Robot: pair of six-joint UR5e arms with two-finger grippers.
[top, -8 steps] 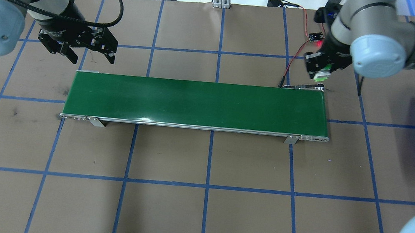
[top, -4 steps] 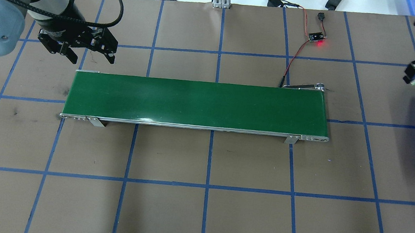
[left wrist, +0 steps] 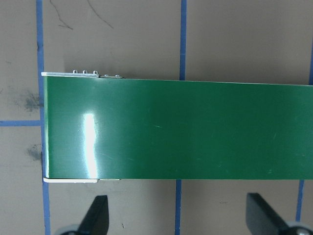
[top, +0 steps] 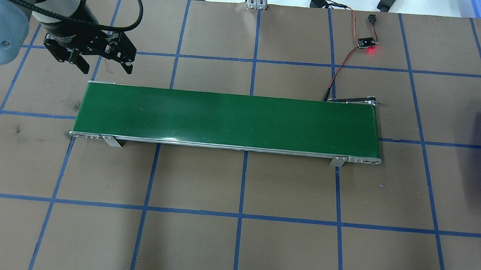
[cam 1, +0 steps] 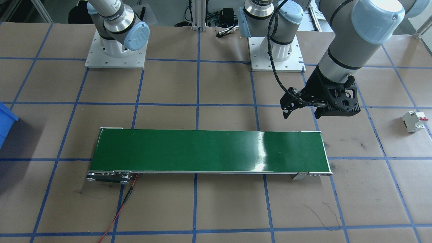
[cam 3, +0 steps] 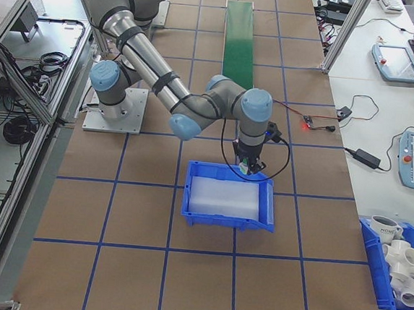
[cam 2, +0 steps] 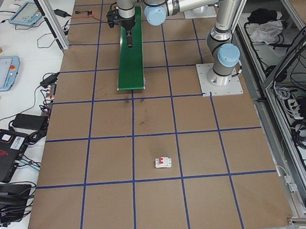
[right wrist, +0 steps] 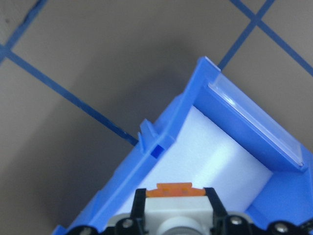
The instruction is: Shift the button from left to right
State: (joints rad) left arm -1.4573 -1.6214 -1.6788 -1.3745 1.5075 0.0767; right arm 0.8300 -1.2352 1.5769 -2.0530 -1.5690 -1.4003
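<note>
The right claw (right wrist: 174,215), closed on the button (right wrist: 174,203), hovers over the blue bin's (right wrist: 171,132) rim; next, probably lower and release inside.

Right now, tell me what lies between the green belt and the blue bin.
Only bare brown table paper crossed by blue tape lines, seen in the overhead view.

Opposed steep views of one green conveyor belt (top: 229,118)
</note>
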